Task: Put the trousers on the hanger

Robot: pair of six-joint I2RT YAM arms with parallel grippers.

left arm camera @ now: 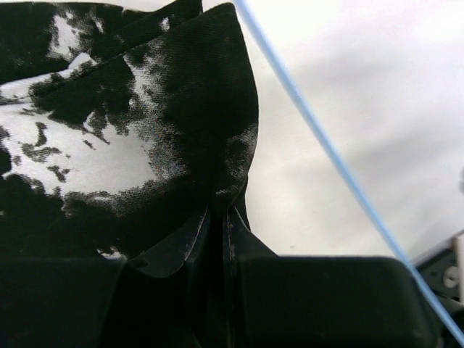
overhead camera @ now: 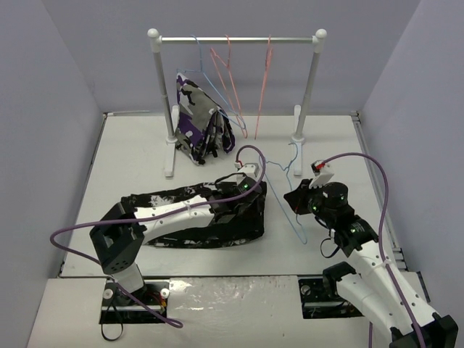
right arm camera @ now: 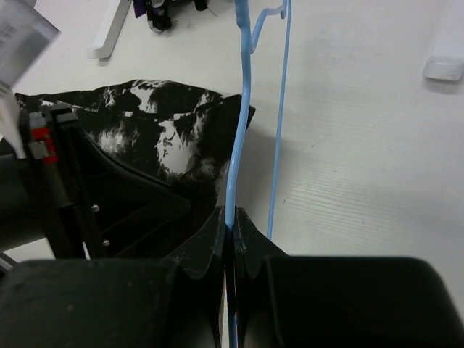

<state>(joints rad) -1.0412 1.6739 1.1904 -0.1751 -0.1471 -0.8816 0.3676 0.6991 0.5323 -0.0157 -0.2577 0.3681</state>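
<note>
The trousers (overhead camera: pixel 174 194), black with white splotches, lie flat across the middle of the table under my left arm. My left gripper (overhead camera: pixel 254 190) is at their right end. In the left wrist view it (left arm camera: pixel 221 212) is shut on a raised fold of the trousers (left arm camera: pixel 145 109). The light-blue hanger (overhead camera: pixel 291 217) lies just right of the trousers, its hook pointing toward the rack. One of its wires (left arm camera: pixel 326 139) crosses the left wrist view. My right gripper (overhead camera: pixel 299 197) is over it. The right wrist view shows that gripper (right arm camera: pixel 230 221) shut on the hanger (right arm camera: pixel 243 109), next to the trousers (right arm camera: pixel 159 130).
A white clothes rack (overhead camera: pixel 235 40) stands at the back, its feet (overhead camera: pixel 170 163) on the table. Pink-red hangers (overhead camera: pixel 225 72) hang from it. A purple, white and black garment (overhead camera: pixel 199 130) hangs on another hanger at its left. Grey walls close in both sides.
</note>
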